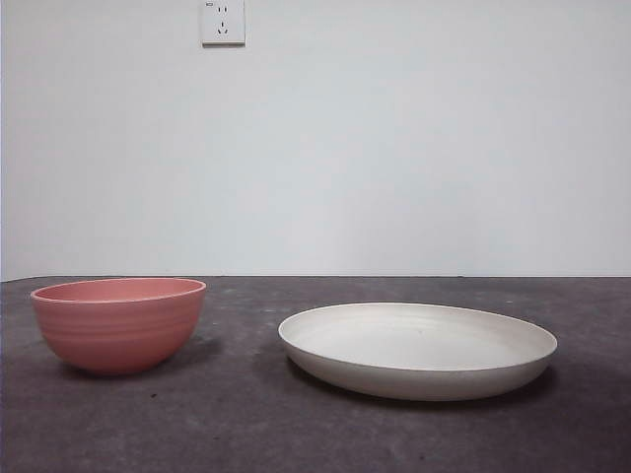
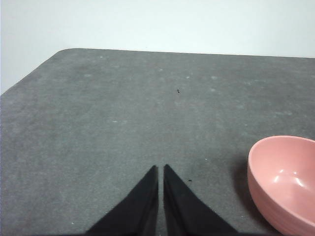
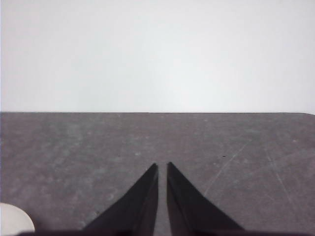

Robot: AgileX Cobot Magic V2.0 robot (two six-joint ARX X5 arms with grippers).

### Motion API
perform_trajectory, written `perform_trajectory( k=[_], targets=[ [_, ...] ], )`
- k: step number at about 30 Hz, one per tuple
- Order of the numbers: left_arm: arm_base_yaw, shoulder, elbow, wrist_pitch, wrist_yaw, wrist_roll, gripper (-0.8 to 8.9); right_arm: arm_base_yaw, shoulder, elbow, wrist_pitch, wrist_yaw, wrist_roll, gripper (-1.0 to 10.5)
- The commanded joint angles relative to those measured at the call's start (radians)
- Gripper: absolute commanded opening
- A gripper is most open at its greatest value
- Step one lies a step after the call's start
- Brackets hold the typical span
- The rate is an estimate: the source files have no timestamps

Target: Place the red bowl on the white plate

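The red bowl stands upright on the dark table at the left of the front view. The white plate lies flat to its right, apart from it. Neither gripper shows in the front view. In the left wrist view my left gripper is shut and empty, above the table, with the bowl off to one side of it. In the right wrist view my right gripper is shut and empty, and a sliver of the plate's rim shows at the picture's corner.
The dark grey table runs back to a white wall with a power socket. The table's rounded far corner shows in the left wrist view.
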Motion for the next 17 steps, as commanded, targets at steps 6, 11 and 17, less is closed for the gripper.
perform_trajectory(
  k=[6,11,17],
  targets=[
    [-0.003,0.020,0.084,-0.008,0.001,-0.092,0.18,0.001,0.001,0.060,-0.047,-0.031,0.201,0.3],
    [-0.003,0.103,0.200,-0.031,0.002,-0.123,0.18,0.000,0.041,0.169,-0.140,-0.043,0.219,0.3],
    [-0.003,0.278,0.412,-0.134,0.042,-0.122,0.18,0.000,0.166,0.346,-0.274,-0.137,0.224,0.3]
  ],
)
